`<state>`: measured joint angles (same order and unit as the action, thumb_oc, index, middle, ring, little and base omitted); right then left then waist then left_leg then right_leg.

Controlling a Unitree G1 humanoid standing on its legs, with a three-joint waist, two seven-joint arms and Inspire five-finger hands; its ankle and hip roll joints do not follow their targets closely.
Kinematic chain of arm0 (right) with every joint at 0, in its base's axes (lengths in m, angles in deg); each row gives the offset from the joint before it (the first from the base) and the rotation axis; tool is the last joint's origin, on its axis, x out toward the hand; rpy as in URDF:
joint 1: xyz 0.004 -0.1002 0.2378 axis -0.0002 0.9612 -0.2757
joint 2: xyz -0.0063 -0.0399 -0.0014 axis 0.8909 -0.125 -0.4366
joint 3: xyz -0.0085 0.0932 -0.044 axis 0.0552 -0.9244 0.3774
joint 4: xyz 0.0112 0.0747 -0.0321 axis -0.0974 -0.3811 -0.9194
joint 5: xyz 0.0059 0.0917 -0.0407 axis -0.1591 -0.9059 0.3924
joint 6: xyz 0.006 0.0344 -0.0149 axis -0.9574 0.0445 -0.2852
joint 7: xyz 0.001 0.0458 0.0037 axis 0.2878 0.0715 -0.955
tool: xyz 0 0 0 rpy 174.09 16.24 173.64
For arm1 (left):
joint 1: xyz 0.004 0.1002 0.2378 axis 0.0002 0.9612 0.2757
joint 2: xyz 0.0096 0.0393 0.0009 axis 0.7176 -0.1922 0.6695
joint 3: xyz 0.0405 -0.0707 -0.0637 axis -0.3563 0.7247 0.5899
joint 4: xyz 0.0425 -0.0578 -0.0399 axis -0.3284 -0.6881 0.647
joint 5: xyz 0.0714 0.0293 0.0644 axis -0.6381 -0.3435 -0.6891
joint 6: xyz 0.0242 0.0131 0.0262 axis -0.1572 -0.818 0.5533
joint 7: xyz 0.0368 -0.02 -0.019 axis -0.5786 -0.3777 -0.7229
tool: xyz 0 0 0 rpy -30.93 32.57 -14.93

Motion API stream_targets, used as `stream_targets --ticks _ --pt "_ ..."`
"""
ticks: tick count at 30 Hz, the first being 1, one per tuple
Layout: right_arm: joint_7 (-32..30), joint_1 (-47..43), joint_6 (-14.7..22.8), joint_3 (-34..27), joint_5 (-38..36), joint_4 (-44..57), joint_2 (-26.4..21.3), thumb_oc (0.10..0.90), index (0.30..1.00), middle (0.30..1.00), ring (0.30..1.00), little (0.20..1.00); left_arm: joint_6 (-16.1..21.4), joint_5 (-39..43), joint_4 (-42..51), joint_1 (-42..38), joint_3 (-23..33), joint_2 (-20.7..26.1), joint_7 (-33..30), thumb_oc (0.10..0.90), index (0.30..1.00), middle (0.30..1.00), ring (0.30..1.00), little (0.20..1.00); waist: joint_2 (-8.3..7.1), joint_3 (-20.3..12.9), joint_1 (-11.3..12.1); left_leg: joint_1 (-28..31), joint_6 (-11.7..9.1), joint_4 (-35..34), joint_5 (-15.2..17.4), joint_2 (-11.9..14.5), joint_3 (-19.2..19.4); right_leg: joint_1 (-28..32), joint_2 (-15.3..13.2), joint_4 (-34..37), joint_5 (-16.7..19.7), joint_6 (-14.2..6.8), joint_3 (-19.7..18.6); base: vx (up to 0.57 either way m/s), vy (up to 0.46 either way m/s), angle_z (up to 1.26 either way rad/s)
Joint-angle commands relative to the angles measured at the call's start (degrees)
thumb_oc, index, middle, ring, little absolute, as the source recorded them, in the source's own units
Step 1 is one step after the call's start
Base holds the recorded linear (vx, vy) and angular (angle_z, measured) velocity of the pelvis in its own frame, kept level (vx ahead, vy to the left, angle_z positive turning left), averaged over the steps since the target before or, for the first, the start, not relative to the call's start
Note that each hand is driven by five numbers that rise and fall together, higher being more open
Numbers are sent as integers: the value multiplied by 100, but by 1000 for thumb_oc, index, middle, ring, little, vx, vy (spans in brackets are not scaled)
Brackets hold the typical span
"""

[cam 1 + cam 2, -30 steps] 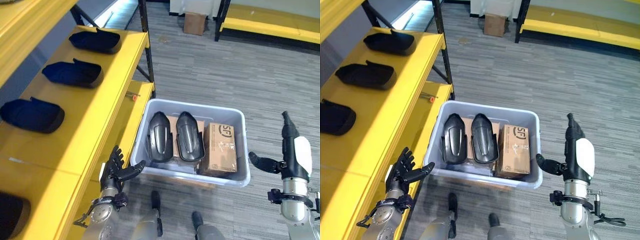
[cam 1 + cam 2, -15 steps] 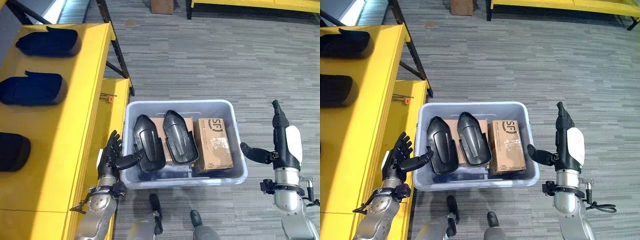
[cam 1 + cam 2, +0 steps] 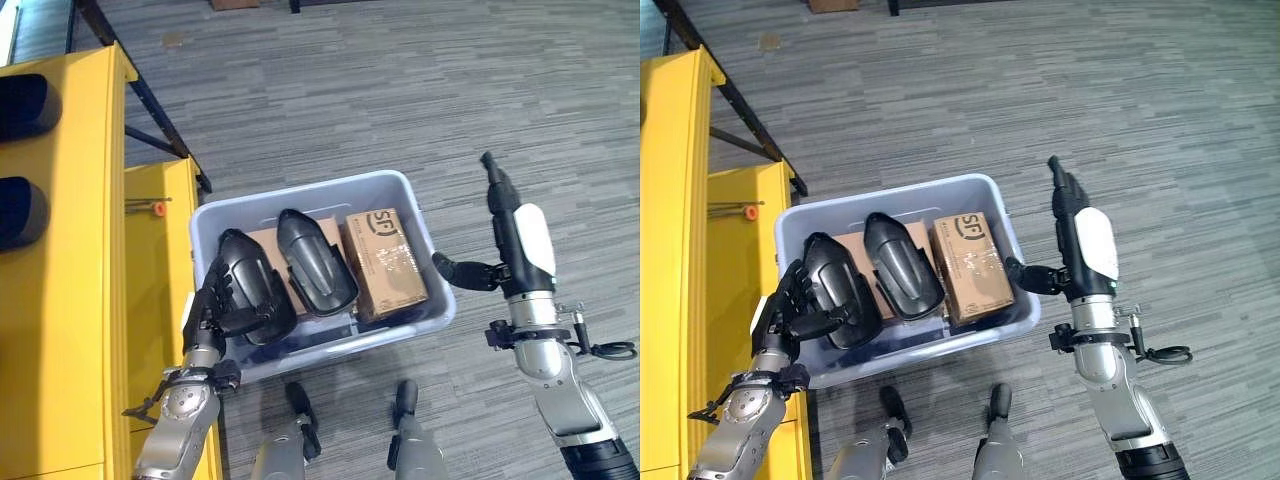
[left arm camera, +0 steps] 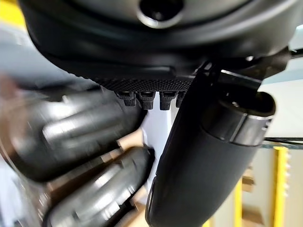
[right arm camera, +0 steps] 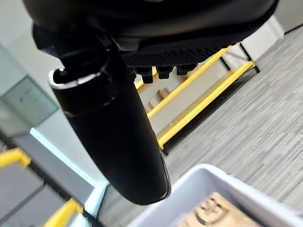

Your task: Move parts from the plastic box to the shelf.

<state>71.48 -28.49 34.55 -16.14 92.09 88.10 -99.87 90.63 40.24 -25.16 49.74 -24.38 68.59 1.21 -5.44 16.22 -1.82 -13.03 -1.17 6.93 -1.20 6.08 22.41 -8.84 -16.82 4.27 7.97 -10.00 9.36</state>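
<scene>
**Supervisor:** Where are the parts right now?

**Me:** Two glossy black moulded plastic parts lie side by side in the pale grey plastic box [image 3: 425, 270], raised above the floor at the centre of the frame. The left black part [image 3: 252, 285] is nearest my left hand; the right black part [image 3: 316, 259] sits just beside it, and a brown cardboard carton [image 3: 385, 262] fills the right end of the box. I'd guess the parts are laid lengthwise so each can be taken from the near end.

**Supervisor:** And the left hand?

**Me:** My left hand [image 3: 213, 310] is at the box's left wall, lower left of the frame, fingers spread and relaxed, thumb reaching over the rim towards the left black part. It grips nothing. I'm keeping it open, I judge, so the fingers can wrap that part's curved shell.

**Supervisor:** Right hand?

**Me:** The right hand [image 3: 1072, 240] is held level beside the box's right wall, fingers straight and pointing forward, thumb [image 3: 1028, 276] aimed at the rim near the carton. Empty, held clear so it doesn't block the lift.

**Supervisor:** The destination?

**Me:** The yellow metal shelf [image 3: 70, 250] runs down the left edge of the frame, with dark parts [image 3: 20, 212] already resting on it at upper left.
</scene>
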Motion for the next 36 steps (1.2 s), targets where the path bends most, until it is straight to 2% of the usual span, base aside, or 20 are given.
stream_targets --ticks 1,7,9,14,21,27,34,36 --pt "-28 -982 214 -85 111 235 -657 900 1000 1000 1000 1000 502 116 669 34 186 -64 39 900 1000 1000 1000 1000 105 -111 251 -211 -448 127 -147 593 -912 229 250 -381 -619 -85 435 -66 -304 35" --pt "217 -1969 137 633 -60 -148 -1212 900 1000 1000 1000 1000 440 129 661 -30 59 23 140 900 1000 1000 1000 1000 224 94 298 -464 -601 -16 -505 756 -1136 64 527 -580 -867 91 486 -88 -167 3" --pt "333 -2455 113 1019 -218 -295 -1378 900 1000 1000 1000 1000 454 183 654 -24 66 55 103 900 1000 1000 1000 1000 245 222 396 -497 -621 -87 -586 828 -1158 -84 625 -771 -978 160 467 -68 -108 7" --pt "512 -3027 78 1589 -209 -527 -1620 900 1000 1000 1000 1000 506 191 723 -65 142 99 32 900 1000 1000 1000 1000 275 347 512 -534 -643 -130 -618 871 -1230 -253 691 -997 -1114 211 479 -33 -73 6" --pt "775 -3587 15 2200 -44 -770 -1855 900 1000 1000 1000 1000 679 176 1044 -197 448 178 -237 900 1000 1000 1000 1000 340 530 679 -681 -664 -83 -611 862 -1291 -428 644 -1242 -1212 222 571 -9 -24 9" --pt "812 -3813 -16 2401 73 -967 -1635 900 1000 1000 1000 1000 847 139 1399 -317 627 240 -391 900 1000 1000 1000 1000 372 597 784 -760 -675 -89 -632 814 -1343 -416 607 -1226 -1200 216 656 15 7 15" --pt "844 -3547 -22 2376 311 -1152 -971 900 1000 1000 1000 1000 1023 -37 1817 -600 767 265 -570 900 1000 1000 1000 1000 371 680 879 -820 -682 -90 -579 722 -1440 -296 567 -1158 -1254 214 742 24 14 9" --pt "844 -3548 -22 2372 312 -1153 -970 900 1000 1000 1000 1000 1021 -37 1819 -603 767 267 -571 900 1000 1000 1000 1000 372 667 876 -845 -673 -103 -608 721 -1445 -315 571 -1143 -1227 218 748 14 14 9"
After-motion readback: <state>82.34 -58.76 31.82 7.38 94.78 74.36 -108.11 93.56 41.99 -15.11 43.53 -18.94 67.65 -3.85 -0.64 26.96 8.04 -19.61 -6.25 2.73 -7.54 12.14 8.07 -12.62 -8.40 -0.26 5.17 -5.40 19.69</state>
